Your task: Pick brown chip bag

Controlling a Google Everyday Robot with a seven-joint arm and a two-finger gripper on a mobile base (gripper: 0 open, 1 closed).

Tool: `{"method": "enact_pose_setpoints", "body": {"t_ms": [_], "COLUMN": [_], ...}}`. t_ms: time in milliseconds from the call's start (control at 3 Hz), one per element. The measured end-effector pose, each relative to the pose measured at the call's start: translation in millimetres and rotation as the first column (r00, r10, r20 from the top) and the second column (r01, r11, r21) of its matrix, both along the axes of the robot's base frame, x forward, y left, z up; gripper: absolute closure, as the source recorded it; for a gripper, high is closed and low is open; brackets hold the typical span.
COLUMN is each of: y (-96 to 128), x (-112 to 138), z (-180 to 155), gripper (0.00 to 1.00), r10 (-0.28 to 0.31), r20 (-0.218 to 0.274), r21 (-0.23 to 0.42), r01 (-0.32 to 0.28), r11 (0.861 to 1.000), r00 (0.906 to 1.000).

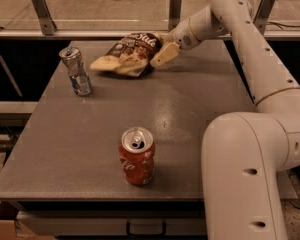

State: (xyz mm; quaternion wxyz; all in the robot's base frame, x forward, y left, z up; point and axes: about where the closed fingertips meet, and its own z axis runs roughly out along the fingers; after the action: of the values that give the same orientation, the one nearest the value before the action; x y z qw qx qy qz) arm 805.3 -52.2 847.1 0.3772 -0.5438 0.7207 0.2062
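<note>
Nearest the camera, right side: the robot's white arm [250,174], a bulky lower link rising past the desk [80,139] edge and reaching over to the far side. Front centre of the desk: one red soda can [137,156], upright, tab opened, well apart from everything else. Left, farther back: one silver can [76,71], upright, dented, near the left edge. Far centre: the brown chip bag [125,54], crinkled, dark lettered top facing the camera, cream lower part trailing left toward the silver can but not touching it; its right end sits higher than its left. At the bag's right end: the gripper [157,60], angled down and leftward, fingers [165,53] still closing on the bag's edge, with one cream finger lying over the foil and its partner hidden behind the bag. Beyond: a rail with metal posts [40,4] along the desk's back edge. Handling note, step in hand is the grasp: the fingers are closing on a thin corner of slippery foil, so once it is held, raise straight and slowly, keep the squeeze firm, and let the drooping left end clear the desk before any sideways travel, staying wide of the silver can.
</note>
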Motion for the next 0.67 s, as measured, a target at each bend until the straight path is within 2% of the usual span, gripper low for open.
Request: {"method": "enact_pose_setpoints", "body": {"t_ms": [667], "y": [-32.1], "x": [2.8], "z": [24.8], "gripper": [0.87], "r10": [-0.045], "r20": [0.071], "r21": [-0.014], "r01": [0.046], "r11": [0.999], "r00": [0.9965]}}
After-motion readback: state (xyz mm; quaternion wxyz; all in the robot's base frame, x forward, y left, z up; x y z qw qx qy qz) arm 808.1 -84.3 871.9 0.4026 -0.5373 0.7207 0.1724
